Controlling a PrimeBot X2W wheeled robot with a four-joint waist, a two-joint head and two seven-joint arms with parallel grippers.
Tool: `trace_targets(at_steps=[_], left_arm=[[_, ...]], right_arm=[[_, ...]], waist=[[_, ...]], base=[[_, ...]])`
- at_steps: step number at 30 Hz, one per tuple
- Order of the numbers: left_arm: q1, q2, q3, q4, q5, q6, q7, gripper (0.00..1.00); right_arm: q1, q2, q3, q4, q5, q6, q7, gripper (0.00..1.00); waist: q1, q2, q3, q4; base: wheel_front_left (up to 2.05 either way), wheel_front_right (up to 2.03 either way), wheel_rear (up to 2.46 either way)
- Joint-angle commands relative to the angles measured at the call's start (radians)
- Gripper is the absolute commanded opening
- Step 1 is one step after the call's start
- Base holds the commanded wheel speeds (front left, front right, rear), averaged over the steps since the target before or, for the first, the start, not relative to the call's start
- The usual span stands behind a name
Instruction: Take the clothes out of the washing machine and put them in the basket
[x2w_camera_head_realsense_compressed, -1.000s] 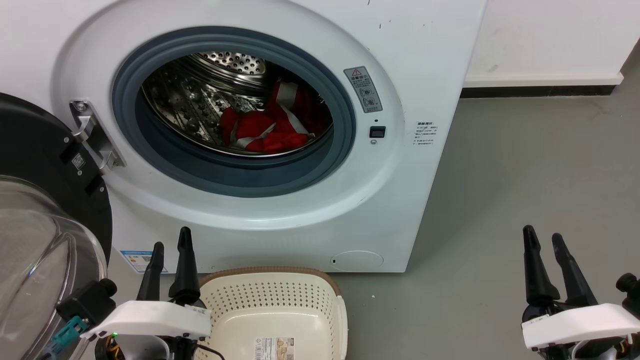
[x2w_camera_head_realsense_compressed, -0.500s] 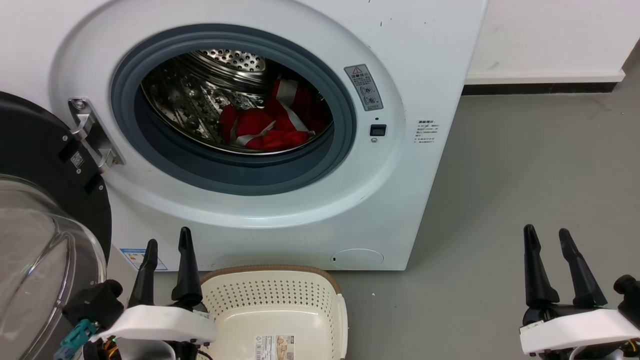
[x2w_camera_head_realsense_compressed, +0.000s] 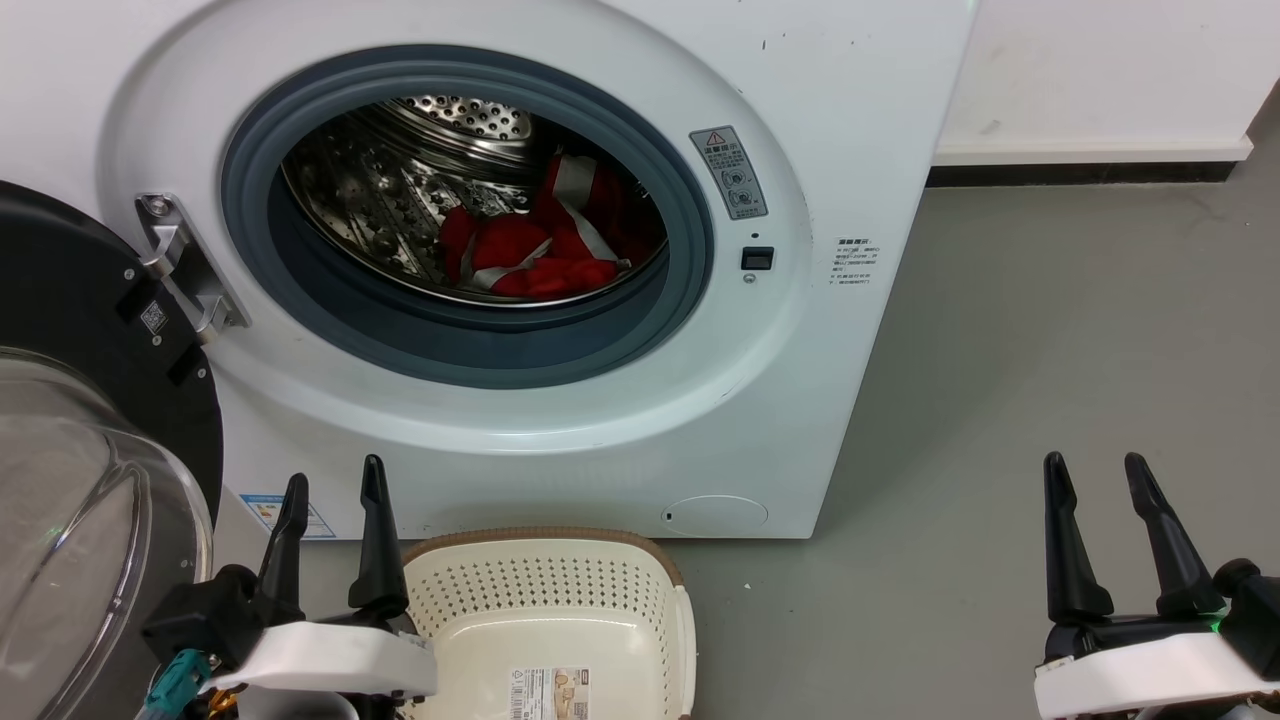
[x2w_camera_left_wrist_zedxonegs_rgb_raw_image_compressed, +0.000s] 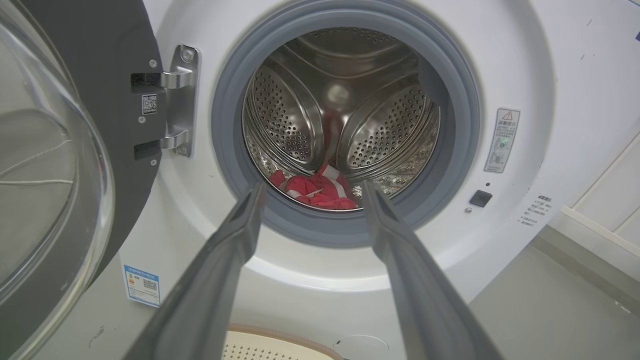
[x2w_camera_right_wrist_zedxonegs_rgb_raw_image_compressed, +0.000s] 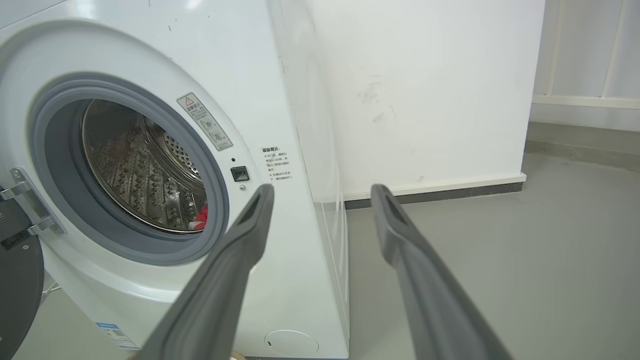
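The white washing machine (x2w_camera_head_realsense_compressed: 830, 120) stands with its door swung open to the left. Inside its steel drum lie the red clothes (x2w_camera_head_realsense_compressed: 540, 245) with pale stripes, bunched at the drum's bottom right; they also show as the clothes (x2w_camera_left_wrist_zedxonegs_rgb_raw_image_compressed: 320, 189) in the left wrist view and as a red scrap (x2w_camera_right_wrist_zedxonegs_rgb_raw_image_compressed: 201, 216) in the right wrist view. The cream basket (x2w_camera_head_realsense_compressed: 545, 565) sits on the floor right in front of the machine. My left gripper (x2w_camera_head_realsense_compressed: 332, 482) is open beside the basket's left rim. My right gripper (x2w_camera_head_realsense_compressed: 1095, 465) is open over bare floor, far right. Both hold nothing.
The black-framed glass door (x2w_camera_head_realsense_compressed: 70, 480) juts out at the lower left, close to my left arm. Its metal hinge (x2w_camera_head_realsense_compressed: 185, 265) is fixed to the machine's front. Grey floor (x2w_camera_head_realsense_compressed: 1050, 330) stretches to the right, ending at a white wall (x2w_camera_head_realsense_compressed: 1100, 70) with a dark skirting.
My right gripper has turned a little. My left gripper has also turned a little. The clothes and basket lie as before.
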Motion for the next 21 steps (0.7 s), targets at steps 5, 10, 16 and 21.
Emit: trace_targets(at_steps=[5,10,16,21], left_arm=[[0.010,0.003,-0.001,-0.018,0.059,-0.007,-0.019,1.00],[0.017,0.002,-0.001,-0.020,0.102,-0.009,-0.030,1.00],[0.029,0.002,0.000,-0.015,0.144,-0.012,-0.041,1.00],[0.039,0.002,0.000,-0.017,0.174,-0.010,-0.051,1.00]], right_arm=[[0.012,-0.001,0.002,-0.029,-0.068,0.000,-0.019,1.00],[0.022,-0.001,0.001,-0.039,-0.111,0.000,-0.029,1.00],[0.033,-0.001,-0.004,-0.053,-0.152,0.000,-0.042,1.00],[0.043,-0.001,-0.011,-0.065,-0.177,0.000,-0.052,1.00]], waist=[[0.0000,0.0000,0.000,0.000],[0.0000,0.0000,0.000,0.001],[0.0000,0.0000,-0.004,0.000],[0.0000,0.0000,-0.008,-0.001]], base=[[0.00,0.00,0.00],[0.00,0.00,0.00],[0.00,0.00,0.00],[0.00,0.00,0.00]])
